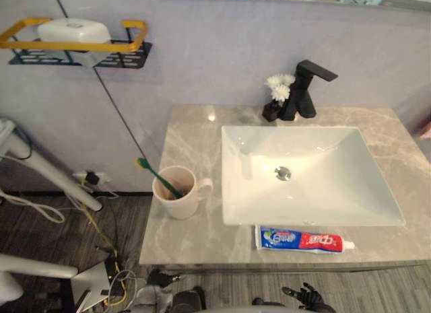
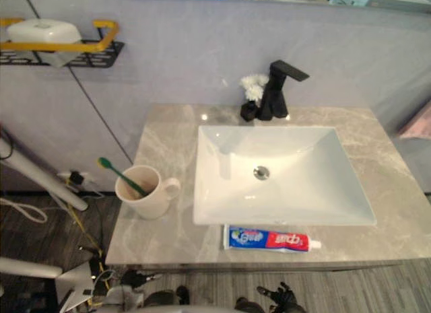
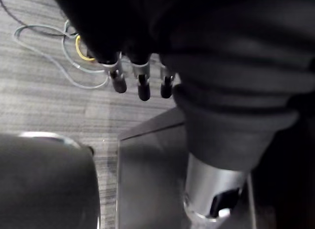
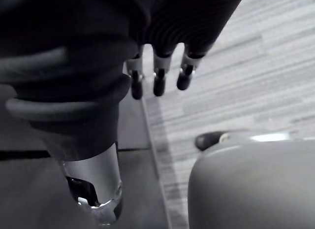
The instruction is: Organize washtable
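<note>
A cream mug (image 1: 178,192) stands on the left part of the grey marble counter (image 1: 195,134), with a green toothbrush (image 1: 158,175) leaning in it. A blue, white and red toothpaste tube (image 1: 305,239) lies flat along the counter's front edge, just before the white sink (image 1: 377,205). My left hand (image 3: 142,86) hangs below counter height over the wooden floor, fingers relaxed and empty. My right hand (image 4: 157,81) hangs the same way, open and holding nothing; it also shows under the counter's front edge (image 1: 306,297).
A black faucet (image 1: 306,91) stands behind the sink, with white flowers (image 1: 279,87) in a small black vase beside it. A black and yellow wall rack (image 1: 81,47) at the upper left holds a white soap box (image 1: 74,30). White tripod legs (image 1: 50,171) and cables lie left of the counter.
</note>
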### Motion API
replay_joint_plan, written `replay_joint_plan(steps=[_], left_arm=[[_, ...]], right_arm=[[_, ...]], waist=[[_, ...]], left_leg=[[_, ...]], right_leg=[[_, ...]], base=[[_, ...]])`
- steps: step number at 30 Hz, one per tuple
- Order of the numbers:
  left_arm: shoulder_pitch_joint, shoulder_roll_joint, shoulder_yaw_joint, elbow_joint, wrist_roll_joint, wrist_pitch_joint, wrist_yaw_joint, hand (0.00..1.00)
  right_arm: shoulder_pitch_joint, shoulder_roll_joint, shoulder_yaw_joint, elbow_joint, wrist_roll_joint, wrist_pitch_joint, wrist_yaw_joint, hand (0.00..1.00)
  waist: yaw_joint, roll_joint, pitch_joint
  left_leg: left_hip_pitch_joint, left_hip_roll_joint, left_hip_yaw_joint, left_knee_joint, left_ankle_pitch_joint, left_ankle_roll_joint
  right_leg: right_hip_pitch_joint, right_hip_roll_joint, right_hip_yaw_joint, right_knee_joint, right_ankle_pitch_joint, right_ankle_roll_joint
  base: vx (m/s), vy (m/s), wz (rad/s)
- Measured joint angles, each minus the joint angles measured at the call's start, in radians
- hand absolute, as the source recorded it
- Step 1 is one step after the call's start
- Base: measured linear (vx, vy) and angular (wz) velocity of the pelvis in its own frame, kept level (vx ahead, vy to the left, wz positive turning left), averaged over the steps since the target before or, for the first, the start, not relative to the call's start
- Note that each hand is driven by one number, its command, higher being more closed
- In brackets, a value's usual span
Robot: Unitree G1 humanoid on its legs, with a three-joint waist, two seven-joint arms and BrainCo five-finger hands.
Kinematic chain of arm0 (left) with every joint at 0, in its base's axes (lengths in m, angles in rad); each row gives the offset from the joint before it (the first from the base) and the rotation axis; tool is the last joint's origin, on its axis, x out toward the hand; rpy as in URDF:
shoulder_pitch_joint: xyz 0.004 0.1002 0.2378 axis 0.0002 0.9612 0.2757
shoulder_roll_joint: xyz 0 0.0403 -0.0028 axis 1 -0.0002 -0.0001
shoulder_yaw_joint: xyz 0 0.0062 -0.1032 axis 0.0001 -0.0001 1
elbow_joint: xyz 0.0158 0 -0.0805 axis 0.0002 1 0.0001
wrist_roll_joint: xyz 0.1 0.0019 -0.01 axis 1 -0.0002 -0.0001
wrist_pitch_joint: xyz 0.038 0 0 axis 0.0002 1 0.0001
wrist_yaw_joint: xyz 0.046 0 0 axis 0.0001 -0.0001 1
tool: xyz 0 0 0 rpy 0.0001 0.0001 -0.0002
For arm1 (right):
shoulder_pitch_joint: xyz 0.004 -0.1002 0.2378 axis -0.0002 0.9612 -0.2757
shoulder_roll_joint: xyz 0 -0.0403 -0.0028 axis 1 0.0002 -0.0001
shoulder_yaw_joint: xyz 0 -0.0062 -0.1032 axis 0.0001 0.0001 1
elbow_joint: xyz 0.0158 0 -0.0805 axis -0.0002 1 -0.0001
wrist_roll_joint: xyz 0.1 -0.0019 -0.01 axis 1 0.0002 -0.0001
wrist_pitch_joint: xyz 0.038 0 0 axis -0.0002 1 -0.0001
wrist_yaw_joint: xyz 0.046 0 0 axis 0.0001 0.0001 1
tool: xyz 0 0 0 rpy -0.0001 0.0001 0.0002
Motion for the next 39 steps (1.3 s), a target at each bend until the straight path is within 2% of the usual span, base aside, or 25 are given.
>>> replay_joint_plan(steps=[3,5,6,7,8,9,12,17,22,23,24,32,39], left_arm=[[-0.02,-0.006,0.012,-0.003,0.0,-0.005,0.024,0.0],[-0.008,-0.019,0.016,-0.003,0.0,-0.006,0.019,0.0],[-0.008,-0.025,0.017,-0.003,0.001,-0.006,0.019,0.0],[-0.01,-0.031,0.016,-0.005,0.001,-0.007,0.018,0.0],[-0.01,-0.03,0.013,-0.004,0.001,-0.007,0.018,0.0],[0.001,-0.026,0.009,-0.011,0.001,-0.005,0.018,0.0],[0.023,-0.011,-0.001,-0.011,0.001,0.002,0.017,0.0],[0.037,-0.008,-0.005,0.016,0.001,0.004,0.017,0.0],[0.035,-0.009,-0.009,0.046,0.001,0.006,0.007,0.0],[0.03,-0.008,-0.009,0.051,0.001,0.006,0.004,0.0],[0.011,0.018,-0.032,0.08,0.001,0.004,-0.002,0.0],[0.016,0.018,-0.042,0.08,0.001,0.004,-0.002,0.0],[0.015,0.016,-0.05,0.085,0.0,-0.008,-0.002,0.0]], right_arm=[[0.002,0.011,-0.008,-0.004,0.02,-0.001,-0.004,0.0],[0.033,0.01,-0.018,-0.029,0.027,-0.001,-0.005,0.0],[0.045,0.012,-0.023,-0.038,0.027,-0.001,-0.004,0.0],[0.051,0.011,-0.039,-0.038,0.027,0.0,-0.005,0.0],[0.051,0.022,-0.05,-0.037,0.027,0.004,-0.005,0.0],[0.061,0.031,-0.05,-0.037,0.027,0.004,-0.001,0.0],[0.071,0.044,-0.051,-0.036,0.027,0.004,0.005,0.0],[0.078,0.037,-0.064,-0.024,0.027,0.005,0.005,0.0],[0.067,0.015,-0.093,0.019,0.027,0.006,0.006,0.0],[0.066,0.013,-0.093,0.024,0.027,0.006,0.006,0.0],[0.06,-0.019,-0.079,0.054,0.026,0.005,0.007,0.0],[0.062,-0.019,-0.08,0.054,0.035,0.004,0.007,0.0],[0.092,-0.018,-0.103,0.053,0.157,-0.012,0.009,0.0]], waist=[[-0.004,-0.013,0.01],[-0.013,0.001,0.005],[-0.018,0.009,0.003],[-0.029,0.023,-0.007],[-0.029,0.005,-0.007],[-0.028,-0.011,-0.018],[-0.029,-0.024,-0.03],[-0.03,-0.01,-0.06],[-0.032,0.017,-0.068],[-0.031,0.017,-0.068],[-0.032,0.011,-0.055],[-0.032,0.015,-0.051],[-0.03,0.021,-0.04]], left_leg=[[-0.023,0.013,0.004,0.057,-0.025,-0.015],[0.029,0.017,0.002,0.161,-0.101,-0.028],[0.055,0.018,0.002,0.113,-0.119,-0.034],[0.075,0.01,0.0,0.042,-0.145,-0.001],[0.077,-0.002,0.008,0.031,-0.133,-0.008],[0.076,-0.02,0.021,0.01,-0.125,0.003],[0.106,-0.047,0.028,-0.012,-0.116,0.016],[0.154,-0.069,0.037,-0.071,-0.096,0.025],[0.196,-0.063,0.027,-0.086,-0.09,0.017],[0.203,-0.061,0.025,-0.087,-0.089,0.015],[0.248,-0.062,-0.019,-0.187,-0.031,0.009],[0.257,-0.063,-0.019,-0.186,-0.031,0.009],[0.276,-0.062,-0.019,-0.187,-0.029,0.008]], right_leg=[[-0.063,-0.005,-0.013,0.078,-0.036,-0.01],[-0.061,-0.007,-0.01,0.099,-0.044,-0.001],[-0.062,-0.004,-0.016,0.108,-0.05,-0.001],[-0.077,-0.005,-0.021,0.131,-0.061,0.011],[-0.09,-0.018,-0.018,0.152,-0.066,0.015],[-0.109,-0.031,-0.003,0.166,-0.063,0.025],[-0.088,-0.044,0.016,0.148,-0.052,0.043],[-0.054,-0.053,0.027,0.098,-0.037,0.055],[0.012,-0.032,0.027,0.041,-0.022,0.04],[0.018,-0.031,0.027,0.039,-0.022,0.039],[0.047,-0.015,0.02,-0.026,0.018,0.03],[0.055,-0.015,0.02,-0.021,0.018,0.03],[0.069,-0.015,0.021,-0.014,0.018,0.03]], base=[[-0.18,-0.079,0.0],[-0.11,0.034,-0.03],[-0.12,0.125,0.26],[-0.09,0.125,0.28],[-0.11,0.131,0.1],[-0.06,0.104,-0.16],[-0.03,0.085,-0.14],[0.05,0.062,-0.05],[0.1,0.002,-0.04],[0.04,-0.022,0.0],[0.0,0.0,0.0],[-0.01,-0.001,0.0],[-0.06,-0.011,0.0]])
